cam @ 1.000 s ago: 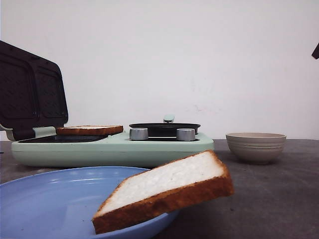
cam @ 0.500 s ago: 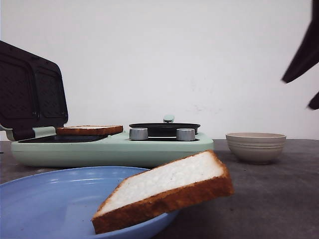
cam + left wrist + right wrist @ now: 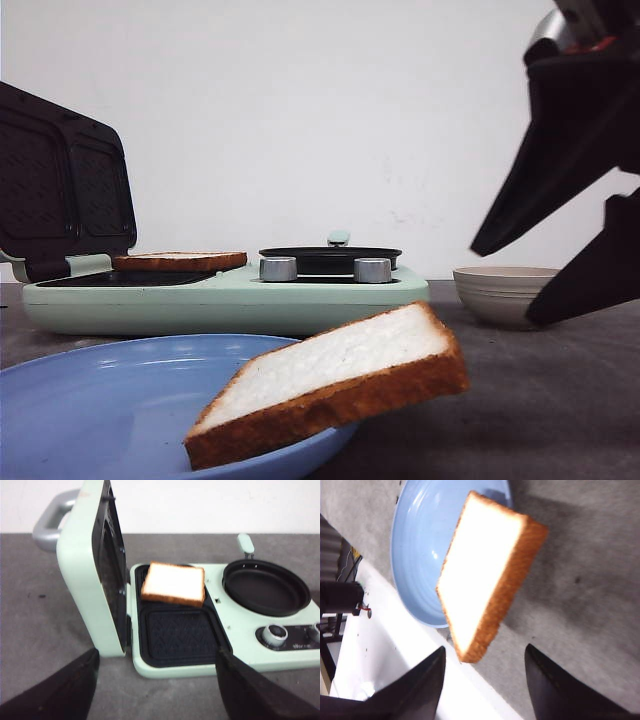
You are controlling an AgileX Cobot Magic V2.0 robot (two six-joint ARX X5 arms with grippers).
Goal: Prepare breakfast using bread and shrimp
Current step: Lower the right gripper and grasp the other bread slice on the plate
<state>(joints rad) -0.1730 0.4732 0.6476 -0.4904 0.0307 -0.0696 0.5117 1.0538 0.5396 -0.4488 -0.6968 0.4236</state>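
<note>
One bread slice (image 3: 335, 385) leans on the rim of a blue plate (image 3: 110, 400) at the near edge; it also shows in the right wrist view (image 3: 482, 572), half over the plate (image 3: 420, 555). The second slice (image 3: 180, 261) lies on the far sandwich plate of the mint-green breakfast maker (image 3: 230, 300), also seen in the left wrist view (image 3: 174, 583). My right gripper (image 3: 505, 285) is open in the air at the right, above the table and apart from the near slice. My left gripper (image 3: 157, 657) is open in front of the maker. No shrimp is in view.
The maker's lid (image 3: 60, 185) stands open at the left. A small black frying pan (image 3: 330, 258) sits on its right half, with two silver knobs (image 3: 278, 269) in front. A beige bowl (image 3: 500, 295) stands at the right, partly behind my right gripper.
My right gripper has come down and leftward into the front view from the upper right edge, now in front of the bowl. The bread slices have not moved.
</note>
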